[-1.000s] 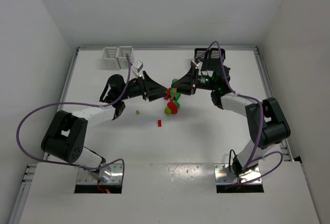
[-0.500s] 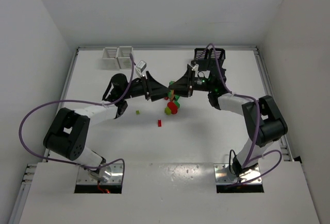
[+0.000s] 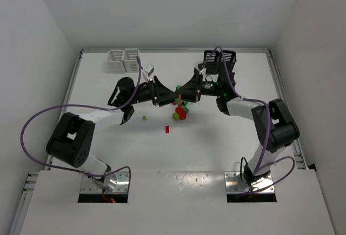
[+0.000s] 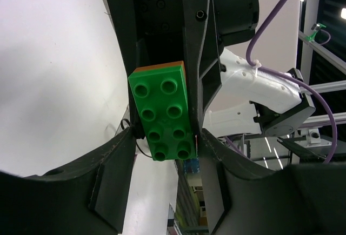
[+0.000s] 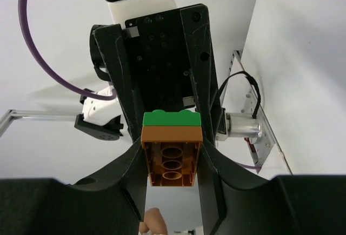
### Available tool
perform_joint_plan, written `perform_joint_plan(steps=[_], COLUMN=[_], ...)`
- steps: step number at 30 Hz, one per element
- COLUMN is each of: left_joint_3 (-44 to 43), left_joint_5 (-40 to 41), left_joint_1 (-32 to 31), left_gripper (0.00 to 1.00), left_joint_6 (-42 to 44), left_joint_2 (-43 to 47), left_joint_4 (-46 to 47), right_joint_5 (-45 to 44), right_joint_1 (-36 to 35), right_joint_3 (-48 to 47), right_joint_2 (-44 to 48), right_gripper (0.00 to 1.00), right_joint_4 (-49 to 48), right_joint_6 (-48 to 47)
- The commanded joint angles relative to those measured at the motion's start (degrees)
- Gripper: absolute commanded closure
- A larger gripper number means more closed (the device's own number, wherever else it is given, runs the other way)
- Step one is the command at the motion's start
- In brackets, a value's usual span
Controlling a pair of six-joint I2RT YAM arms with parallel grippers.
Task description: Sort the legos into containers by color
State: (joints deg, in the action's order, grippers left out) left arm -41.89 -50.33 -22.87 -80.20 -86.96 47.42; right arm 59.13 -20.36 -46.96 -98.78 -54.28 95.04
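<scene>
Left wrist shows left gripper still partly open around the green brick, right gripper clamping the orange brick; a skewed pull could fling one.

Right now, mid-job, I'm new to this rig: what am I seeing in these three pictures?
You see a left arm and a right arm, both robots bolted to a table. The overhead picture shows both; the other two come from a camera on each wrist. Loose legos lie mid-table, with white bins and black bins at the far edge. The right pincer grips a joined green-and-orange brick; the left pincer is still partly open around its green end.
</scene>
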Motion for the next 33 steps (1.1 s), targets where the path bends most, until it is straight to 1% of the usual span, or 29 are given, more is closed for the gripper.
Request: perform_joint_plan(steps=[1, 5, 11, 12, 14, 16, 18, 20, 33], left_joint_3=[-1.97, -1.97, -1.44, -1.44, -1.44, -2.76, -3.29, -3.29, -3.29], left_joint_5=[-0.39, -0.39, -0.39, -0.39, -1.0, -1.62, -1.62, -2.15, -2.67], left_joint_1=[-0.86, -0.86, -0.86, -0.86, -0.86, -1.38, -1.38, -1.38, -1.38], left_gripper=[0.47, 0.5, 0.58, 0.58, 0.47, 0.41, 0.41, 0.39, 0.39], left_joint_6=[-0.39, -0.39, -0.39, 0.13, 0.14, 2.76, 2.77, 2.77, 3.83], left_joint_2=[-0.14, -0.14, 0.39, 0.91, 0.91, 0.91, 0.91, 0.91, 2.58], left_joint_4=[1.62, 1.62, 0.4, 0.39, -1.79, -4.25, -5.06, -5.58, -6.64], right_joint_5=[-0.42, -0.95, -0.95, -0.95, -0.95, -0.95, -0.95, -0.95, -0.42], right_joint_1=[-0.38, -0.38, -0.38, -0.38, -0.38, -0.38, -0.38, -0.38, 0.14], right_joint_3=[-2.17, -2.17, -2.17, -2.17, -2.17, -2.17, -2.7, -2.7, -2.7], right_joint_2=[-0.62, -0.62, -1.14, -1.15, -1.15, -1.15, -1.15, -1.15, -1.68], right_gripper=[1.0, 1.0, 1.0, 1.0, 1.0, 1.0, 1.0, 1.0, 1.0], right_joint_4=[-4.34, -4.34, -5.4, -5.4, -5.4, -5.4, -5.4, -5.92, -5.92], right_joint_6=[0.49, 0.49, 0.49, 0.49, 0.49, 0.49, 0.49, 0.49, 0.49])
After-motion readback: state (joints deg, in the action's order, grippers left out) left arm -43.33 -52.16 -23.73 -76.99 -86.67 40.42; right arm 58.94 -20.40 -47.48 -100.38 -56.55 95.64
